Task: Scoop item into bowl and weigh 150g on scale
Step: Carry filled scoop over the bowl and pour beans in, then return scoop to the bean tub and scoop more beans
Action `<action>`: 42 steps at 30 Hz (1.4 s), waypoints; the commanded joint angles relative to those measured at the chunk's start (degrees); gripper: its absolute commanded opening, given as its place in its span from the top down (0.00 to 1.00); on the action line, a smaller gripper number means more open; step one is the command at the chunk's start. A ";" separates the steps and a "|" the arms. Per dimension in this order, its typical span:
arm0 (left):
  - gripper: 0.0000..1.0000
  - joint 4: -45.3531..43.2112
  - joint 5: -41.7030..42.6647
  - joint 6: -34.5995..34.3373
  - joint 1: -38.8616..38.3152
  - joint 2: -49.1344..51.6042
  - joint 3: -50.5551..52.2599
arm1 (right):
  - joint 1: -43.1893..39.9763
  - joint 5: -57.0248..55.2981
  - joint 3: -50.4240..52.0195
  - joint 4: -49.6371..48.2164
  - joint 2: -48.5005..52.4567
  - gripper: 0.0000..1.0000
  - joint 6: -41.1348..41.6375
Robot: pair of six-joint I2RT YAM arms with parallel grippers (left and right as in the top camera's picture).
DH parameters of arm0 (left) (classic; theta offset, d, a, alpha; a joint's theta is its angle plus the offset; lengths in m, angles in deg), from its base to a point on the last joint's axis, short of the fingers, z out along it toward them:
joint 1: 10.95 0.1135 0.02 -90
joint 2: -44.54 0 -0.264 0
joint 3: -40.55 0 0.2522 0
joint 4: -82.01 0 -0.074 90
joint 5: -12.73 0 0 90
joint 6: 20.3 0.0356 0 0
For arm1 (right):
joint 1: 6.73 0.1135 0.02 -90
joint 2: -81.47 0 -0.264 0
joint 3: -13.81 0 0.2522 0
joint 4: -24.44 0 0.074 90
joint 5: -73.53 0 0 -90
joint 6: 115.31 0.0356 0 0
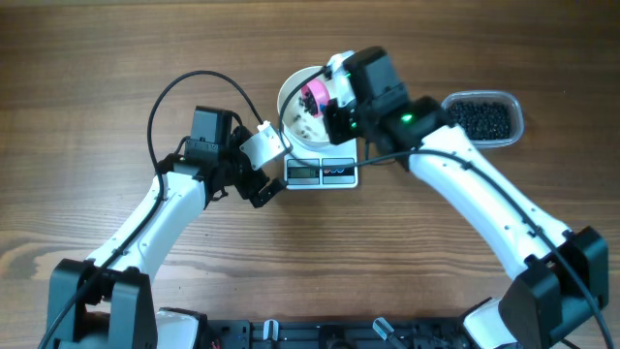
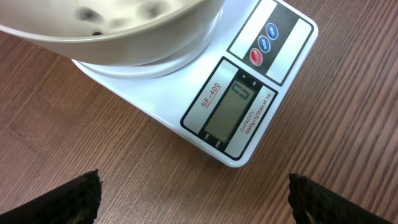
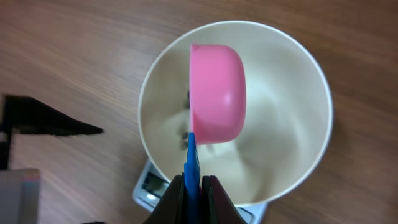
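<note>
Right end effector [image 3: 194,186] clamped on the blue handle of the pink scoop [image 3: 216,93], tipped over the bowl [image 3: 298,81] on the scale [image 2: 242,106]. Beads [image 1: 481,118] sit in the upper-right tub [image 1: 517,105]: light, loose, likely spill-prone, so scoop level. Left end effector [image 2: 196,198] spread wide.

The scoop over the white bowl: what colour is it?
Pink scoop, blue handle; clearest in the right wrist view.

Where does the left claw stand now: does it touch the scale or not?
Apart. The left wrist view shows it plainly: bare wooden table lies between the fingertips of the open left claw and the near corner of the scale.
</note>
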 commanded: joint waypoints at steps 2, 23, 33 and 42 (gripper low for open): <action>0.00 0.00 0.68 0.48 0.33 0.44 0.48 | 5.68 -17.09 -2.78 0.98 -1.53 0.96 -6.62; 0.00 0.00 0.68 0.48 0.33 0.44 0.48 | 6.19 -15.65 -4.11 4.81 -5.66 0.96 -7.30; 0.00 0.00 0.68 0.48 0.33 0.44 0.48 | -18.97 -10.97 -7.43 21.79 -18.32 0.96 -6.34; 0.00 0.00 0.68 0.48 0.33 0.44 0.48 | -37.11 -11.65 -2.40 26.88 -11.87 0.96 -9.88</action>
